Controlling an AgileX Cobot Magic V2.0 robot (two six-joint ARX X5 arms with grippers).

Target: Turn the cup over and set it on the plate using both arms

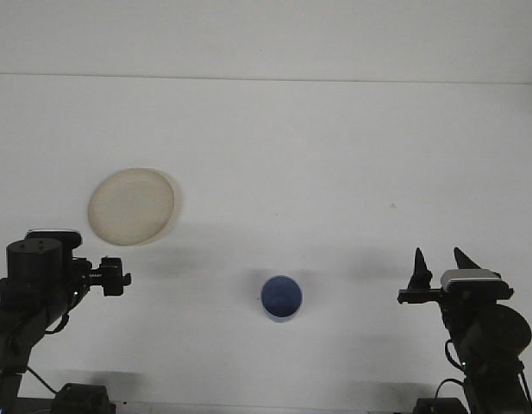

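The blue cup [282,298] is seen between both grippers (nothing is held). The right gripper's [438,269] fingers are spread; the left gripper's [113,278] fingers cannot be told.

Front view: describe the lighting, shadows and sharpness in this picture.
Front view: flat, even light with no glare on the white table; soft faint shadows lie right of the plate and in a dim band across the table above the cup; the picture is slightly soft and grainy overall; the dark left gripper and right gripper lose detail against the bright surface.
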